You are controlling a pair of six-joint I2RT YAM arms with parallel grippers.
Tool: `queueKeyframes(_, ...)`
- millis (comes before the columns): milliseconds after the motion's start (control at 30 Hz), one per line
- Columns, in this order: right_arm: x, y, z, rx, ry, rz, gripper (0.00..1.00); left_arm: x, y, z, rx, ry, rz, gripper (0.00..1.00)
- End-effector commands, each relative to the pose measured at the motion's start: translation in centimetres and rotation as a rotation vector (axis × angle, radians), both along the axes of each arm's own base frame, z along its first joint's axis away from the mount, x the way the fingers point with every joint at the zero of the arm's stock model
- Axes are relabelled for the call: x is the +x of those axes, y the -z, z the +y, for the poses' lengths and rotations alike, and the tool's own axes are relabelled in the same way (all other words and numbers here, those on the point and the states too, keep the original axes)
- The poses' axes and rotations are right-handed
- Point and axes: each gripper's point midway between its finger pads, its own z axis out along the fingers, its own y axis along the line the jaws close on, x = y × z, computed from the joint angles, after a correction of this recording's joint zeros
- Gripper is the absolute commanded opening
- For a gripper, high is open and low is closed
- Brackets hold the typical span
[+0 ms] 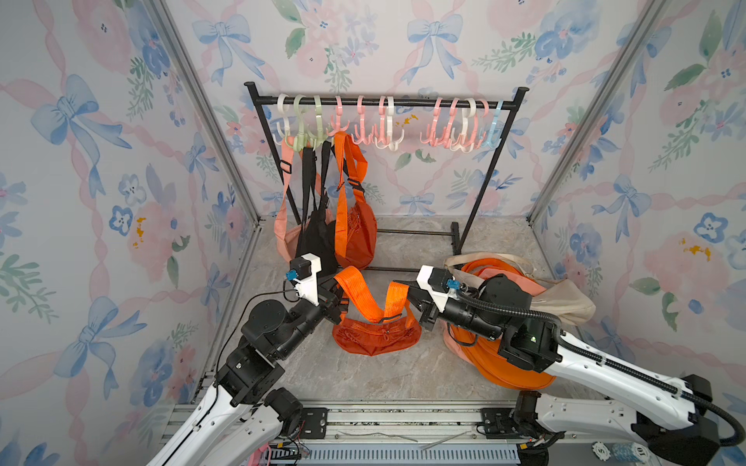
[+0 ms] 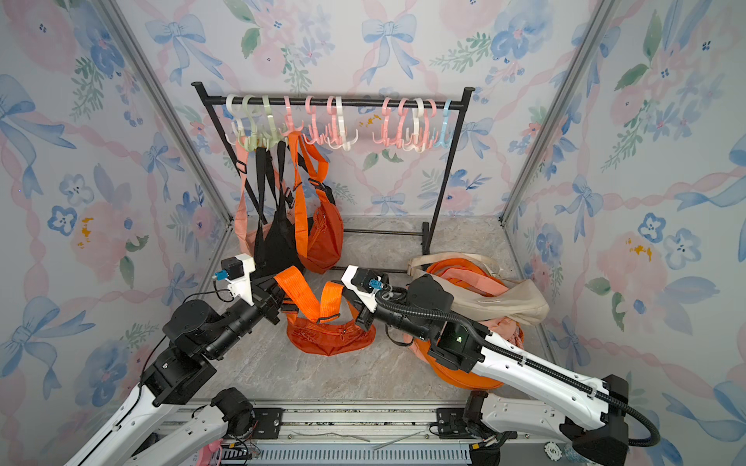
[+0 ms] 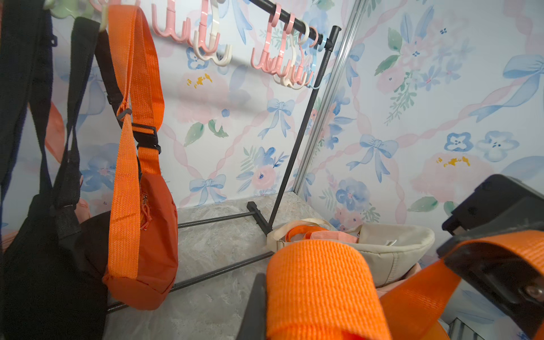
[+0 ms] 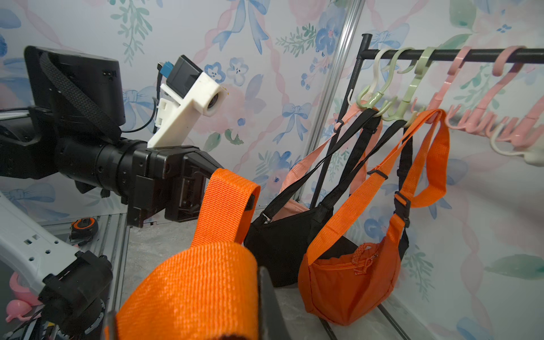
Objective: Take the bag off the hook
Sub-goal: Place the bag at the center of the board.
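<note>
An orange bag (image 1: 377,335) hangs off the rack, low over the marble floor (image 1: 383,375) near the centre of both top views, slightly toward 6 o'clock. Whether its underside touches the floor cannot be told. Its wide orange strap (image 1: 359,294) rises from the bag in a sagging loop. The left gripper (image 1: 338,287), at 10 o'clock from the bag, is clamped tight on one part of the strap. The right gripper (image 1: 405,292), at 2 o'clock from the bag, is clamped tight on another part, so the bag is slung between the two.

Behind, at 12 o'clock, stands a black rack (image 1: 387,103) with a row of pastel hooks (image 1: 383,125) on its rail. Three bags hang from the hooks at the rail's 9 o'clock end: a second orange bag (image 1: 357,238), a black bag (image 1: 315,238) just beside it, and a pink bag (image 1: 284,238) farthest out. At 3 o'clock from the held bag, partly under the right arm, a pile of bags (image 1: 565,298) lies on the floor: beige on top, with orange and pink beneath.
</note>
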Motion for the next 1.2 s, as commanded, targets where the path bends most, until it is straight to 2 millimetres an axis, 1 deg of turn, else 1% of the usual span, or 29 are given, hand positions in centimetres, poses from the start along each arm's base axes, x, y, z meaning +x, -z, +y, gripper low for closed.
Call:
queueKeyframes(0,0.0,1.6,-1.0,-0.023,0.054,0.022,0.02,-0.1,2.3,0.1,-0.038,-0.006,0.075,0.00)
queueKeyframes(67,0.2,2.6,-1.4,-0.048,0.088,0.027,0.02,-0.3,3.2,0.3,-0.051,-0.018,0.093,0.00)
queueKeyframes(133,0.2,3.2,-1.7,-0.059,0.099,0.039,0.01,-0.2,3.8,0.6,-0.059,-0.040,0.102,0.00)
queueKeyframes(233,0.7,4.2,-2.0,-0.076,0.135,0.050,0.01,0.4,5.2,0.8,-0.047,-0.079,0.130,0.00)
queueKeyframes(300,1.7,5.2,-2.2,-0.094,0.188,0.056,0.00,1.2,6.5,0.5,-0.036,-0.097,0.162,0.00)
queueKeyframes(400,3.3,7.2,-2.1,-0.139,0.265,0.082,0.00,2.3,8.2,-0.6,-0.048,-0.089,0.190,0.00)
queueKeyframes(467,4.4,8.4,-2.0,-0.168,0.321,0.102,0.00,3.0,9.0,-0.6,-0.048,-0.113,0.195,0.00)
queueKeyframes(533,6.0,9.9,-2.1,-0.202,0.386,0.144,0.00,4.0,10.2,-0.4,-0.027,-0.160,0.205,0.00)
queueKeyframes(600,8.0,11.6,-2.6,-0.224,0.448,0.210,0.00,4.8,10.6,0.1,-0.020,-0.216,0.193,0.00)
queueKeyframes(700,11.3,13.6,-4.0,-0.202,0.538,0.308,0.00,6.1,11.3,0.7,-0.029,-0.281,0.187,0.00)
queueKeyframes(800,14.5,15.0,-5.4,-0.165,0.613,0.371,0.00,7.5,12.2,0.6,-0.046,-0.298,0.201,0.00)
queueKeyframes(900,17.3,16.5,-6.7,-0.154,0.672,0.428,0.00,9.0,13.2,0.3,-0.047,-0.320,0.229,0.00)
queueKeyframes(967,18.8,17.4,-7.2,-0.158,0.695,0.454,0.00,9.7,13.7,0.2,-0.051,-0.340,0.235,0.00)
queueKeyframes(1167,22.3,20.1,-9.1,-0.177,0.776,0.520,0.00,12.3,14.2,0.4,-0.050,-0.396,0.240,0.00)
